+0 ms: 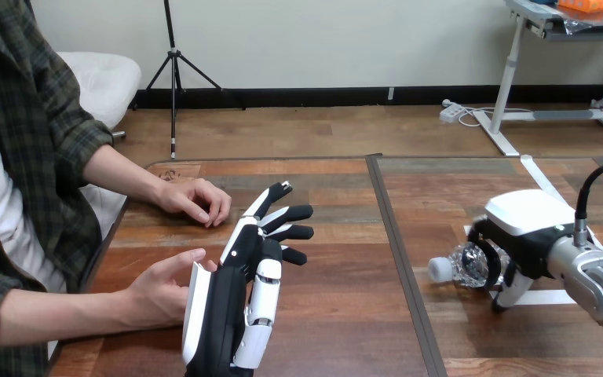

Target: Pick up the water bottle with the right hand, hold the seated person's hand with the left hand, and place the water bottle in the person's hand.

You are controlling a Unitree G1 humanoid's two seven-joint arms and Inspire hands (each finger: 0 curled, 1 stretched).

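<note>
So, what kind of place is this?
Probably a robot test bench: a wooden table, a person's nearer hand beside the open left hand, and the right hand still open around a water bottle.

Water bottle (462, 264): clear plastic with a white cap (440, 269). It lies on its side on the bench (345, 314) at the right, cap pointing to the view's left. The right hand (530, 228) is still open around the body.

Person's nearer hand (157, 292): open, thumb uppermost, just beside the left hand (235, 306). Contact cannot be determined.

Person's farther hand (196, 201): resting on the bench, fingers loosely bent.
</note>
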